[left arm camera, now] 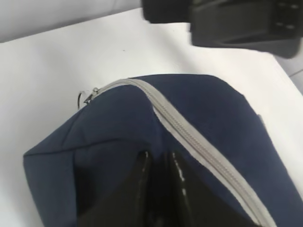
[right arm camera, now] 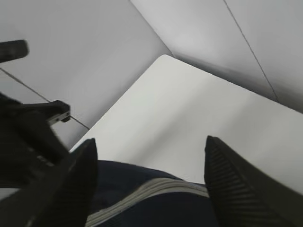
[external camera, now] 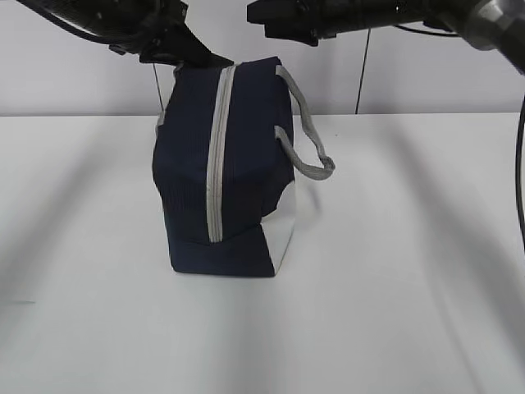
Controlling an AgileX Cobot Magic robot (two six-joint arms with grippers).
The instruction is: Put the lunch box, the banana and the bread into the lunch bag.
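Since the lunch bag [external camera: 221,172] stands zipped mid-table, you log packing done: right gripper [right arm camera: 150,176] spread empty; left gripper [left arm camera: 159,163] nearly closed against fabric, hold unclear.

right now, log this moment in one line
bag: zipped, upright on table | left tool: nearly shut, at bag top | right tool: open above bag, empty

Glossy black tapered fingers [left arm camera: 142,189], ribbed black pads [right arm camera: 236,189], matte black arms [external camera: 353,16].
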